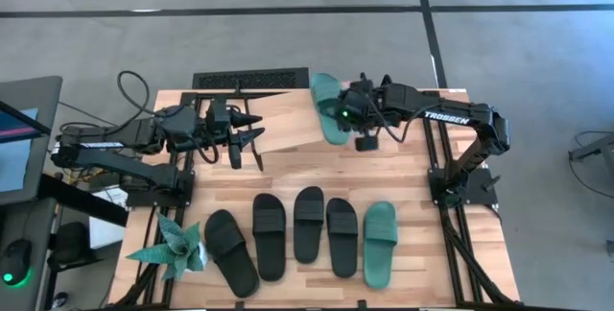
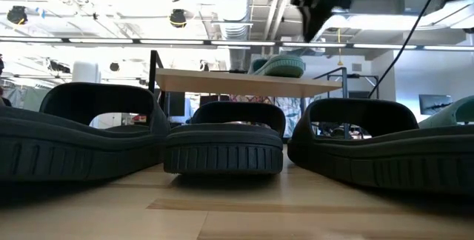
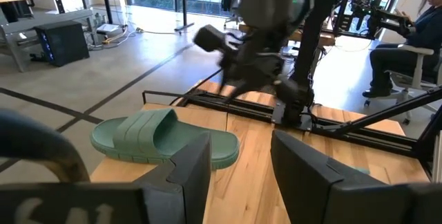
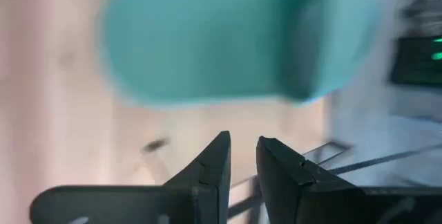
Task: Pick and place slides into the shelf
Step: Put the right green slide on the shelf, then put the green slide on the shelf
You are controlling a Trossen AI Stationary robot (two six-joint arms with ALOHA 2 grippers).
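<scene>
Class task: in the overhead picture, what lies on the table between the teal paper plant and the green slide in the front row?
Four black slides lie side by side between the paper plant and the green slide; the high view shows it.

Left gripper [image 1: 251, 131] fingers parted; right gripper [image 4: 243, 156] nearly closed, empty.

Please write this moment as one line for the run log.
right gripper: empty, above teal slide on shelf | left gripper: open, empty, waiting | table: four black slides, one teal
</scene>
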